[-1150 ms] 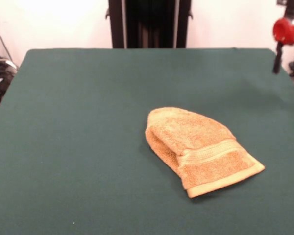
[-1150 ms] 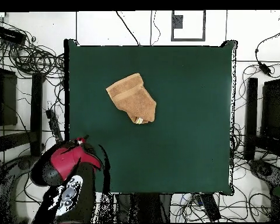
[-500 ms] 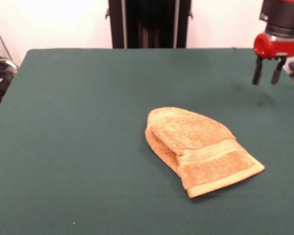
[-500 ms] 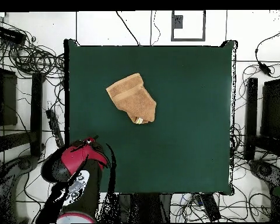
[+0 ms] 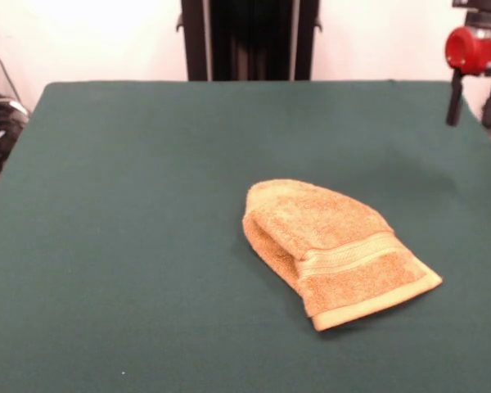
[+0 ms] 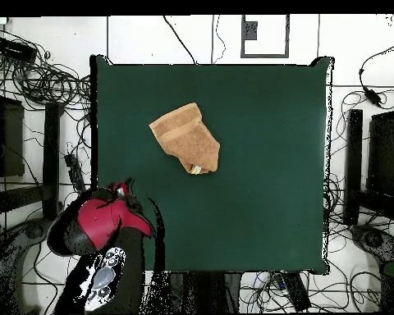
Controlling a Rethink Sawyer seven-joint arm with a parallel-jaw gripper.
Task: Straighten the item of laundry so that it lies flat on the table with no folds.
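One folded towel (image 5: 335,250) on green table (image 5: 131,246), pincer (image 5: 472,94) spread wide, empty, well apart at table's corner.

Two cameras, one low across the table and one straight above it.

The front view looks along the green table (image 5: 131,205) from its near edge, close enough that the near corners are cut off. The overhead view looks straight down from high up, taking in the whole table (image 6: 266,164) and the cabled floor around it. Both share the tabletop and the towel (image 5: 335,250) (image 6: 186,138), turned half round between them.
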